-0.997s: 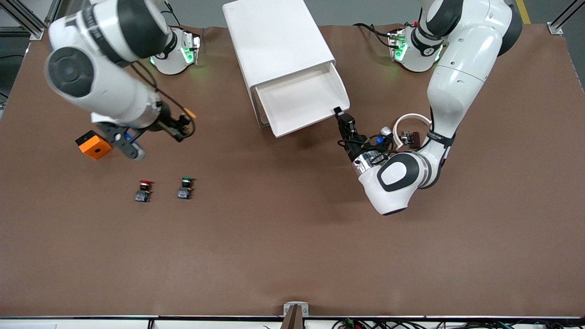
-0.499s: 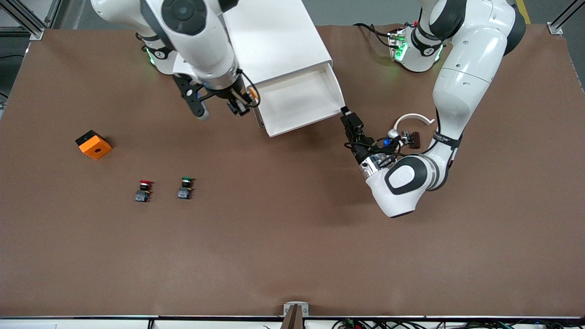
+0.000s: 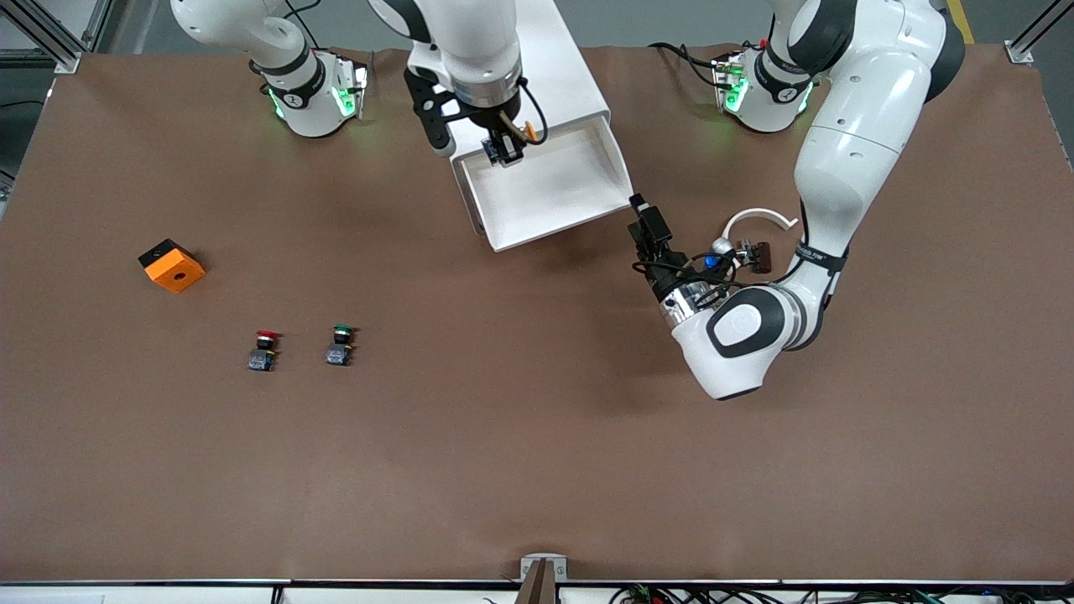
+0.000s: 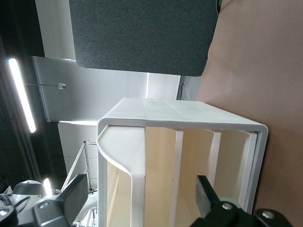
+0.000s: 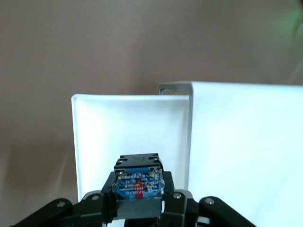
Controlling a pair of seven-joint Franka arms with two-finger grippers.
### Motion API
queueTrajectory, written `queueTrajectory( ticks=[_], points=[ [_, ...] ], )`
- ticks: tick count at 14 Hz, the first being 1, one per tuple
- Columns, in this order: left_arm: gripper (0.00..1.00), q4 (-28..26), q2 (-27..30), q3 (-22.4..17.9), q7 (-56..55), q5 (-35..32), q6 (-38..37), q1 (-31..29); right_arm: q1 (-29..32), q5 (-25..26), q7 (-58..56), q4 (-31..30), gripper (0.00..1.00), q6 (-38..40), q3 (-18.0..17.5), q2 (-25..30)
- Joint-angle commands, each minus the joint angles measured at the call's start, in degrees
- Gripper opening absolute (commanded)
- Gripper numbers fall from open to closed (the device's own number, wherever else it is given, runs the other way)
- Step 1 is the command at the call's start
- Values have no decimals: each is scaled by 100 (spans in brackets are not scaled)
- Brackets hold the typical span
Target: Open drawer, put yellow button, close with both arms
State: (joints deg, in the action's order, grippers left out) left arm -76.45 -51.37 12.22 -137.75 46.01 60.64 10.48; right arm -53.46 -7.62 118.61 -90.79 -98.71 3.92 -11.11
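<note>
Holding the yellow button [image 3: 527, 132] clamped in the right gripper [image 3: 506, 148] over the tray of the already opened drawer [image 3: 579, 201], release and two-armed closing judged left, left gripper [image 3: 639, 212] spread empty beside the drawer's corner

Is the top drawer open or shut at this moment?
Open: the drawer juts from the cabinet, white tray exposed, right gripper holding the yellow button over it.

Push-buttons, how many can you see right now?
3: the yellow button held in the right gripper over the drawer; red button and green button side by side on the table.
</note>
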Motion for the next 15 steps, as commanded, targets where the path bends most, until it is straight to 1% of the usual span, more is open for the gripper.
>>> queueTrajectory(
  ticks=[1, 4, 6, 7, 10, 12, 15],
  points=[
    [100, 139, -49, -17, 37, -49, -88, -2, -156, 50, 328, 87, 0, -183, 83, -311],
    [100, 130, 48, -9, 598, -180, -88, -89, -165, 59, 662, 490, 0, -376, 83, -803],
    [100, 130, 83, 9, 1466, -495, -79, -107, -261, 67, 934, 798, 0, -464, 92, -1181],
    [100, 104, 144, 26, 1923, -758, -36, -107, -323, 68, 1040, 887, 0, -543, 92, -1322],
    [100, 33, 250, 70, 2970, -1190, 403, -116, -472, 138, 1322, 940, 0, -737, 92, -1543],
    [100, -19, 329, 114, 3691, -1419, 675, -81, -551, 147, 1480, 940, 0, -737, 92, -1552],
    [100, -379, 531, 421, 4220, -1708, 1640, -98, -701, 147, 1638, 940, 0, -728, 92, -1552]
  ],
)
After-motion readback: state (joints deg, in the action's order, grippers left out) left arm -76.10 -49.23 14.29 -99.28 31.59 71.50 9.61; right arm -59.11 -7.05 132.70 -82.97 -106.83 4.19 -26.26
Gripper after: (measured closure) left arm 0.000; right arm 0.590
